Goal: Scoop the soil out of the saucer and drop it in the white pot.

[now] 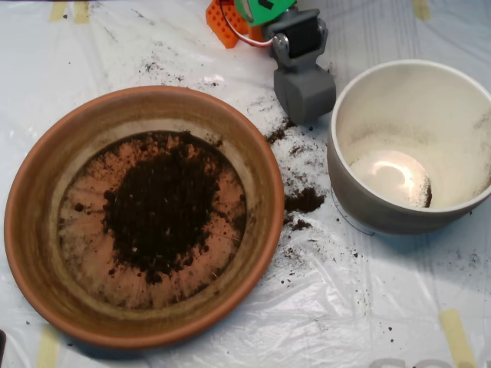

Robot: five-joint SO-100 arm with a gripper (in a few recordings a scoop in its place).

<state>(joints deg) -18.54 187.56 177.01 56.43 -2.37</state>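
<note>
- Soil (163, 203): 1 main heap, dark, loose and crumbly, lying in the middle of the saucer. Judged light, dry, with no stiffness; it will crumble and spill rather than lift as a lump, so take it from the thick centre of the heap, digging under it.
- Saucer (31, 192): 1, terracotta, wide and shallow; judged rigid and brittle.
- White pot (360, 203): 1, deep-walled, just right of the saucer, apart from it; holds only a dusting and 1 small dark crumb patch near its floor.
- Scoop (304, 92): 1, grey, hanging above the sheet between saucer and pot; its shells look closed from above, contents hidden.
- Spilled crumbs (304, 201): several small scatters on the plastic sheet (345, 307), perhaps 3 clumps.
</note>
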